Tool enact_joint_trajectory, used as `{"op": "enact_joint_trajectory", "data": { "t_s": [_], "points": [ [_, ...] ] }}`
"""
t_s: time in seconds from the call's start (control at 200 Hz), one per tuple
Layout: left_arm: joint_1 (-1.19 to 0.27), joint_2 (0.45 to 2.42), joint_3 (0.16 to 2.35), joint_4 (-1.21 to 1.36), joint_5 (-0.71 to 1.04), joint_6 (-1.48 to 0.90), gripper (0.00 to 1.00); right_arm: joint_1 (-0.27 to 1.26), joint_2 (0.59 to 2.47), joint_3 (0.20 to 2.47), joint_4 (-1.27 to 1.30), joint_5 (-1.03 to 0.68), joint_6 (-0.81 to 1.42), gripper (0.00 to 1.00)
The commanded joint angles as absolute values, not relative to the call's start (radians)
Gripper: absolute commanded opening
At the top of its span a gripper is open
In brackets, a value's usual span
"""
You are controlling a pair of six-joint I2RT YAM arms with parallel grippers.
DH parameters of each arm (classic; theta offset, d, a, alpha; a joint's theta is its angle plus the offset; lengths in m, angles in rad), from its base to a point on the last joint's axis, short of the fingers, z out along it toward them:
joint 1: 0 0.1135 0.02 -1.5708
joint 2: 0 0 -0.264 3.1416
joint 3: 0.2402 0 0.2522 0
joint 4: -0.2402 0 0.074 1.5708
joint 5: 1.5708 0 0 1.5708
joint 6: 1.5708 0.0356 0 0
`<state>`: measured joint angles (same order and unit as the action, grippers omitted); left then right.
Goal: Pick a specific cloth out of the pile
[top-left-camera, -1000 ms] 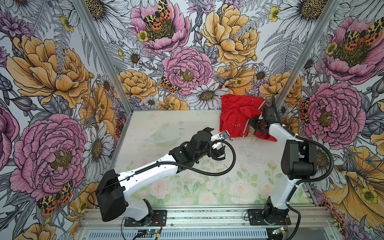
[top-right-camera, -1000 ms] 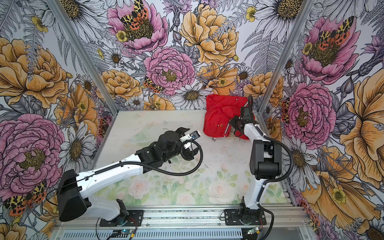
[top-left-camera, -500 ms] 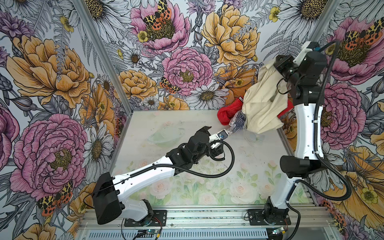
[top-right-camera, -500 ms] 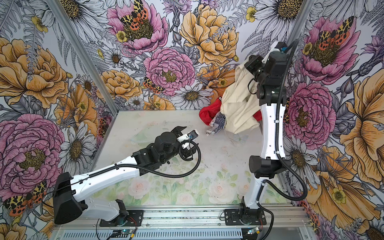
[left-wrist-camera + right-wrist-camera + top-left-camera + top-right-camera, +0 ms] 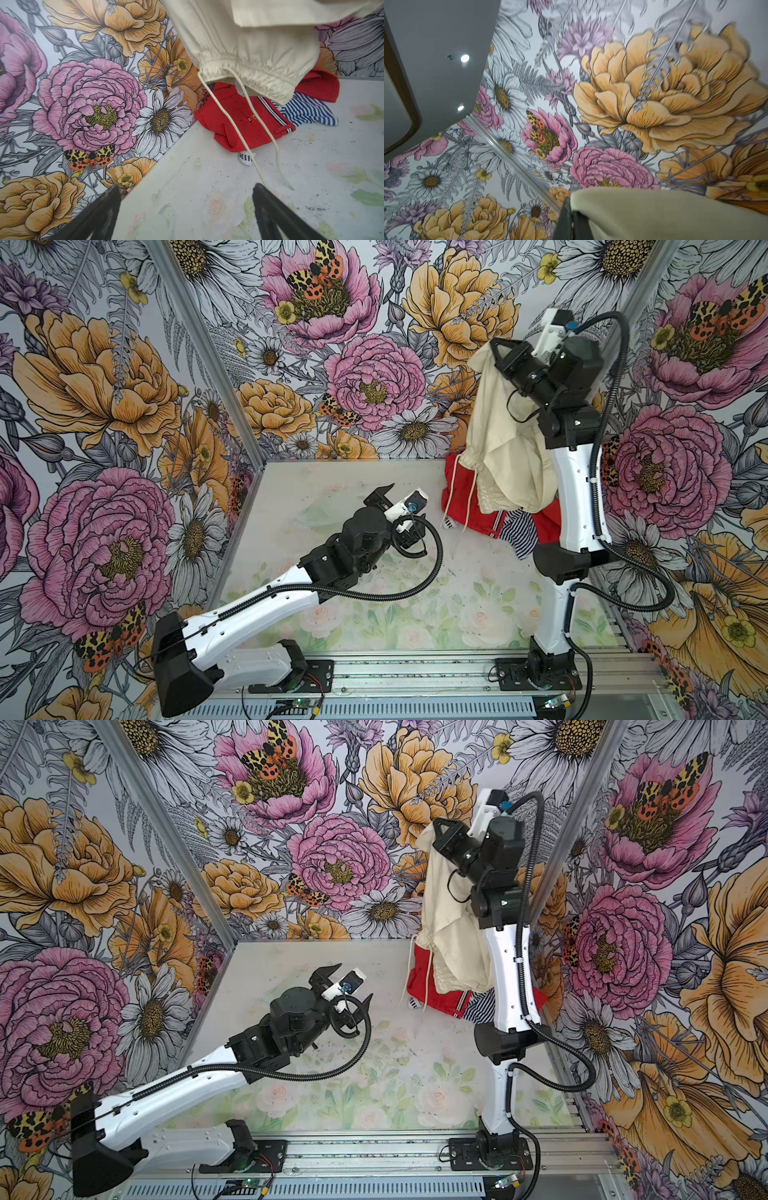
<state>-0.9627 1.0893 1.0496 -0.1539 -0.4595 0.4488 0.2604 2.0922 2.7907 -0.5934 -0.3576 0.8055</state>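
Above the far right corner of the worktop (image 5: 332,481), my right gripper (image 5: 496,349) pinches the cloth (image 5: 505,448) high so it hangs free of the pile (image 5: 457,489), drawstrings (image 5: 234,126) dangling; my left gripper (image 5: 186,187) stands wide open.

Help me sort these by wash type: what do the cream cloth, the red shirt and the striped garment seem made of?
The cream cloth: thin matte woven, cotton-like; it creases sharply and its waistband puckers. The red shirt: matte woven, likely cotton, with ribbed striped trim. The striped garment: soft, probably knit jersey; it crumples limply. Fibre is uncertain.
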Motion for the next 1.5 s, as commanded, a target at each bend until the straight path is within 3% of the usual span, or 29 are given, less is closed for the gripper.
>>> {"op": "enact_joint_trajectory", "data": {
  "t_s": [0.0, 0.16, 0.31, 0.495, 0.686, 0.771, 0.826, 0.896, 0.931, 1.061, 1.291, 1.496],
  "points": [
    [-0.960, 0.940, 1.041, -0.301, -0.556, 0.303, 0.99, 0.416, 2.076, 2.761, -0.564, -0.450, 0.721, 0.00],
    [-0.960, 0.753, 1.024, -0.516, -0.653, 0.121, 0.99, 0.605, 2.107, 2.633, -0.531, -0.422, 0.671, 0.00],
    [-0.959, 0.625, 0.980, -0.647, -0.723, 0.008, 0.99, 0.691, 2.150, 2.387, -0.345, -0.478, 0.753, 0.00],
    [-0.945, 0.595, 0.973, -0.768, -0.783, -0.145, 0.99, 0.699, 2.133, 1.930, 0.045, -0.479, 0.868, 0.00],
    [-0.895, 0.650, 1.006, -0.820, -0.775, -0.225, 0.99, 0.678, 2.099, 1.743, 0.044, -0.453, 0.814, 0.00],
    [-0.831, 0.702, 1.018, -0.828, -0.732, -0.242, 0.99, 0.657, 2.071, 1.684, 0.011, -0.493, 0.766, 0.37],
    [-0.758, 0.758, 1.041, -0.857, -0.680, -0.280, 0.99, 0.642, 2.030, 1.619, -0.003, -0.491, 0.731, 0.50],
    [-0.645, 0.834, 1.067, -0.888, -0.573, -0.316, 0.99, 0.614, 1.929, 1.471, -0.003, -0.436, 0.685, 0.76],
    [-0.592, 0.871, 1.074, -0.895, -0.520, -0.322, 0.99, 0.600, 1.880, 1.402, -0.005, -0.416, 0.662, 0.83],
    [-0.490, 1.046, 1.106, -0.897, -0.422, -0.285, 0.99, 0.562, 1.687, 1.155, -0.021, -0.365, 0.597, 0.88],
    [-0.579, 1.509, 1.302, -0.894, -0.544, -0.178, 0.99, 0.592, 1.333, 0.776, -0.038, -0.237, 0.577, 0.88],
    [-0.562, 1.851, 1.494, -0.894, -0.537, -0.172, 0.99, 0.654, 1.135, 0.622, -0.074, -0.252, 0.587, 0.88]
  ]
}}
